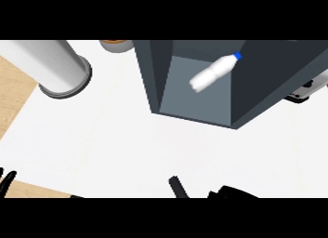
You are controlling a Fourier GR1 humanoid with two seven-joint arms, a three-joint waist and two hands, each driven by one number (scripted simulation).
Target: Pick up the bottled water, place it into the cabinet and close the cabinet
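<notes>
Kitchen: white counter [125,144], dark open cabinet [262,83] on it.

Black, slender-fingered left robot hand [0,182] and right robot hand [228,192].

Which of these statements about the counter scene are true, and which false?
1. The white plastic water bottle with a blue cap lies inside the dark grey cabinet. True.
2. The right hand is curled round the bottle. False: it is low at the view's edge, apart from the bottle.
3. A pale grey cylinder stands left of the cabinet. True.
4. The bottle's cap is red. False: it is blue.
5. The left hand shows at the lower left. True.
</notes>
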